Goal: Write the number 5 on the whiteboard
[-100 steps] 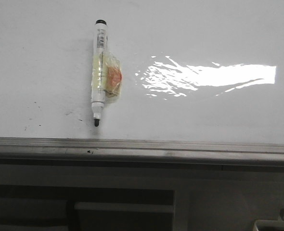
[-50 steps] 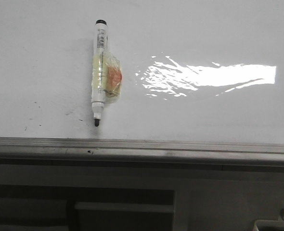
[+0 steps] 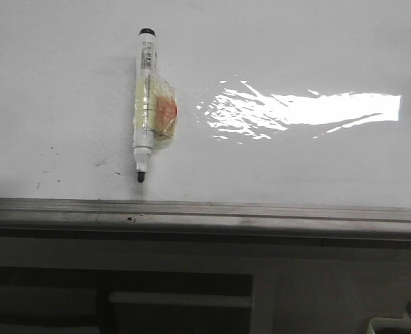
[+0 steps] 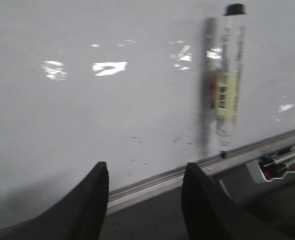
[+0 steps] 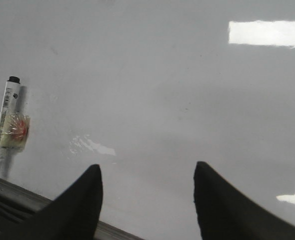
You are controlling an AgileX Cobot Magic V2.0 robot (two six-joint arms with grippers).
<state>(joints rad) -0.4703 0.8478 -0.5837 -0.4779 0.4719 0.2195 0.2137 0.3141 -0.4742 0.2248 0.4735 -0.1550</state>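
Two dark grippers are in play, and neither one shows up in the front view, only in their own wrist cameras. Left gripper [image 4: 145,200] first: it hangs just off the near edge of the large glossy white whiteboard [image 3: 296,56], black fingers [image 4: 90,205] spread wide, nothing between them, pointed at the grey metal edge rail [image 3: 205,212]. Over on the right, the right gripper [image 5: 147,200] sits above the open middle of the board, its jaws wide apart too and empty.

On the board itself, toward its left side, lies a white-barrelled marker with a black end [image 3: 143,104], lengthwise from the far side toward the near edge, its dark tip pointing at the rail and stopping just short of it. A clear crinkled wrap with an orange patch [image 3: 162,115] clings round its middle. The left wrist view catches a dark shadow beside the barrel and some pens in a tray below the rail [image 4: 282,162]; the front view shows neither. The right wrist view gives the wide bare board and a bright rectangular glare bar [image 5: 267,32].

Barrel print is visible, a barcode-like label near the black end, but too small to read. Faint dark specks [image 3: 52,149] dot the near left corner. No drawn number 5 shows anywhere on the board.
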